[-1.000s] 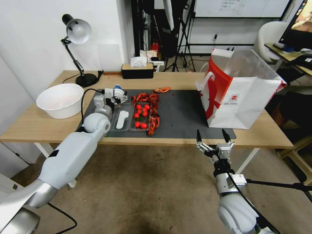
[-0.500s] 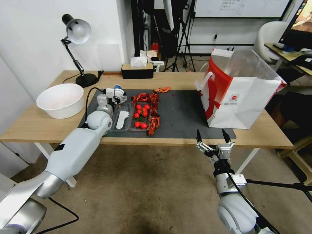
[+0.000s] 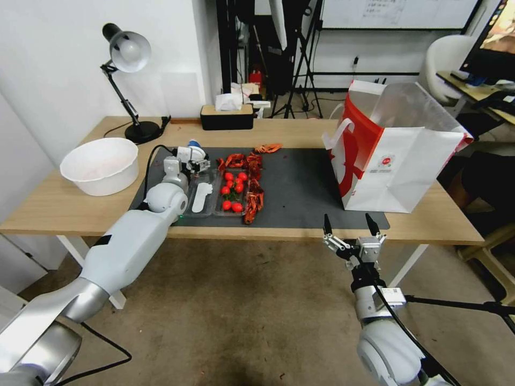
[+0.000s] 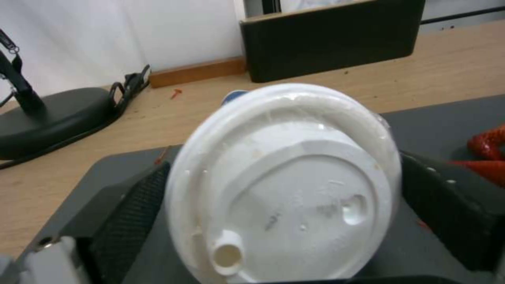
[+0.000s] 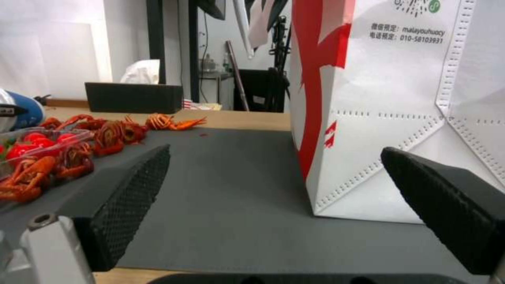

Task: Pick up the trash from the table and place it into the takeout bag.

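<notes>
left hand (image 3: 196, 158) starts closing on white-lidded cup (image 4: 284, 185), arm shifted right.

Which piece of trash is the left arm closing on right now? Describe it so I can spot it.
On the dark grey mat, look at its far left corner, beside the clear tray of tomatoes. There the left gripper is starting to close on a small white-lidded cup. Its round white sip lid and blue side set it apart from the red food nearby.

Beside one takeout bag (image 3: 394, 161) we count one white-lidded cup (image 4: 284, 185), one white bowl (image 3: 99, 165), one lamp (image 3: 126, 80), two grippers.
</notes>
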`<state>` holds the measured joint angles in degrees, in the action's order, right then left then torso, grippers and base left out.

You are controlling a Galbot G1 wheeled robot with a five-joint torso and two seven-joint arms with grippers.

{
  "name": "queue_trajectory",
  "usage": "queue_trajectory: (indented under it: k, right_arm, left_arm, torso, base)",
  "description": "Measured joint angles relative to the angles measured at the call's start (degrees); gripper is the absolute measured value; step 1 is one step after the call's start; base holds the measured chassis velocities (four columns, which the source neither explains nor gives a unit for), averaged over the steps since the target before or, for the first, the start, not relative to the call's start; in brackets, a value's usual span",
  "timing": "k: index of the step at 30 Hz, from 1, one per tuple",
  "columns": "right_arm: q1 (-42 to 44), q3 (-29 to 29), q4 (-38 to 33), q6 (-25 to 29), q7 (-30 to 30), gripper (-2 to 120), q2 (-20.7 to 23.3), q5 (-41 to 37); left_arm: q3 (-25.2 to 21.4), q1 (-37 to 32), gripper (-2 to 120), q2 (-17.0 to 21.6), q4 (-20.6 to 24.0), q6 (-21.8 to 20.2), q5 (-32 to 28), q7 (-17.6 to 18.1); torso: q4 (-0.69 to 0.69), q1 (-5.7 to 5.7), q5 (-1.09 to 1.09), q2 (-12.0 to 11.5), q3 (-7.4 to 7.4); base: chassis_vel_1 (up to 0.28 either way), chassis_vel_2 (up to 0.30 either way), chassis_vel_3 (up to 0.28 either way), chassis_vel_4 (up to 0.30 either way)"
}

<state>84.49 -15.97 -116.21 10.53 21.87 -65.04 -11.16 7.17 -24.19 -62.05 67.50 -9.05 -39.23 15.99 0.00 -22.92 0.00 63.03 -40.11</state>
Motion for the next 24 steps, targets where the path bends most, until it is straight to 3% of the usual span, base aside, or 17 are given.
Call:
queue_trajectory:
  k: [4, 9, 17, 24]
  right_arm:
    - [0.01, 0.05, 0.00, 0.01, -0.02, 100, -0.11, 0.12]
    - [-0.01, 0.13, 0.02, 0.01, -0.04, 100, -0.20, 0.22]
    - [0.07, 0.14, 0.02, 0.03, -0.06, 100, -0.23, 0.35]
    - [0.03, 0.13, 0.01, 0.04, -0.07, 100, -0.29, 0.38]
  left_arm:
    - [0.07, -0.11, 81, 0.04, 0.03, 0.00, 0.18, 0.00]
    - [0.12, -0.25, 72, 0.30, 0.19, 0.04, 0.43, -0.07]
    - [0.40, 0.30, 71, 0.88, 0.97, 2.30, 1.75, -1.65]
    - [1.85, 2.64, 71, 1.79, 5.31, 6.52, -1.42, -7.27]
  torso:
    - [0.00, 0.00, 0.00, 0.00, 0.00]
    - [0.01, 0.00, 0.01, 0.00, 0.01]
    - [0.01, 0.00, 0.00, 0.00, 0.01]
    - [0.00, 0.00, 0.01, 0.00, 0.01]
  base:
    - [0.000, 0.000, 0.000, 0.000]
    - [0.000, 0.000, 0.000, 0.000]
    - [0.000, 0.000, 0.000, 0.000]
    - [0.000, 0.000, 0.000, 0.000]
